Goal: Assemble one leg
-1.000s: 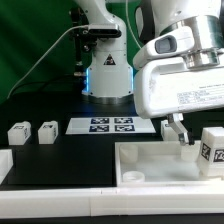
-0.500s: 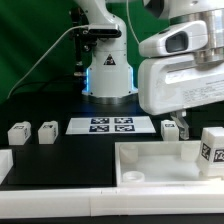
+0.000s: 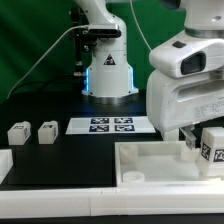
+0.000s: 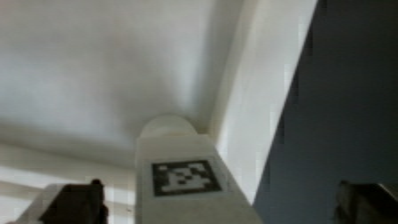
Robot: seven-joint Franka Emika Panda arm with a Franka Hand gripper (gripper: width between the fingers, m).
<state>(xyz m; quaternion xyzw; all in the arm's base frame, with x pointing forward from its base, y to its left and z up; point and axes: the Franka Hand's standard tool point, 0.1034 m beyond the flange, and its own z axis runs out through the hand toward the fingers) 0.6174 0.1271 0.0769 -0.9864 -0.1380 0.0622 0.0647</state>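
A leg [image 3: 212,145], a small white post with a black-and-white tag, stands upright at the right side of the large white tabletop [image 3: 150,158]. In the wrist view the leg [image 4: 183,170] rises from the tabletop's inner surface [image 4: 89,80]. My gripper [image 3: 190,138] hangs just above the leg, with one finger on the exterior view's left of it. In the wrist view my gripper [image 4: 222,205] is open, with its dark fingertips [image 4: 71,203] wide apart. The leg's top lies between them and touches neither. Two more legs [image 3: 18,131] [image 3: 47,131] lie on the black table at the left.
The marker board [image 3: 110,125] lies in front of the robot base [image 3: 108,75]. Another white part [image 3: 4,162] shows at the left edge. A white ledge [image 3: 70,205] runs along the front.
My gripper and wrist have moved toward the exterior view's right, closer to the upright leg. The legs, tabletop and marker board have not moved.
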